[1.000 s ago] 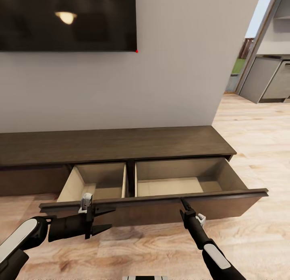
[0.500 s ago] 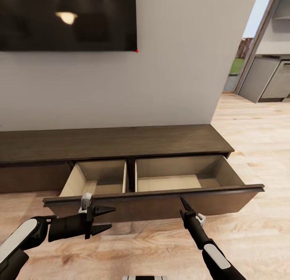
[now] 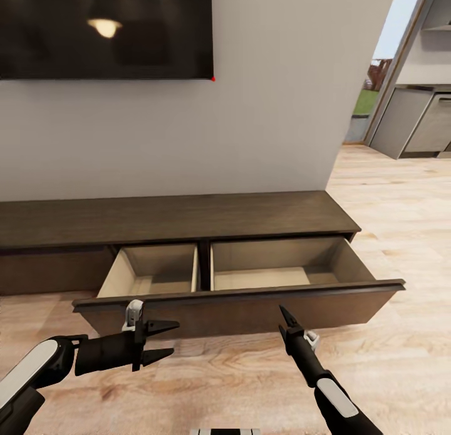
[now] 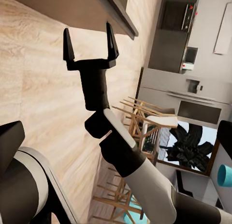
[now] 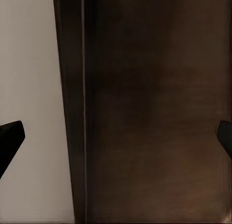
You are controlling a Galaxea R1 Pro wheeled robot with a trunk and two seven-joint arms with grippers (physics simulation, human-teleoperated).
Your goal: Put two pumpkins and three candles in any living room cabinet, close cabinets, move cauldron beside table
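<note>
The left gripper (image 3: 168, 341) hangs low over the floor (image 3: 401, 372) with its fingers (image 3: 164, 326) spread and nothing between them, just short of the drawer front (image 3: 250, 310) of the cabinet (image 3: 175, 219). The right gripper (image 3: 286, 315) points its tips at the same front, a little apart from it; in the right wrist view the two dark tips sit at opposite edges with the brown board between, so those fingers (image 5: 9, 137) are spread too and grip nothing. In the left wrist view the right gripper (image 4: 90, 44) also shows with fingers wide.

The drawer stands pulled out, its two pale compartments bare; no pumpkin or candle lies inside or anywhere near. My reading is that the step in hand is backing away from this drawer, leaving it open with nothing stored yet. The next move calls for backing off further with the drawer left open, with no push on the front.

Against the earlier head views, the drawer stays pulled out as far as before: drawer and cabinet together look a little smaller and farther away. The grippers hold the same place in the view, and the wall and the doorway have shifted somewhat, so the change seems to come from the robot itself moving backward
</note>
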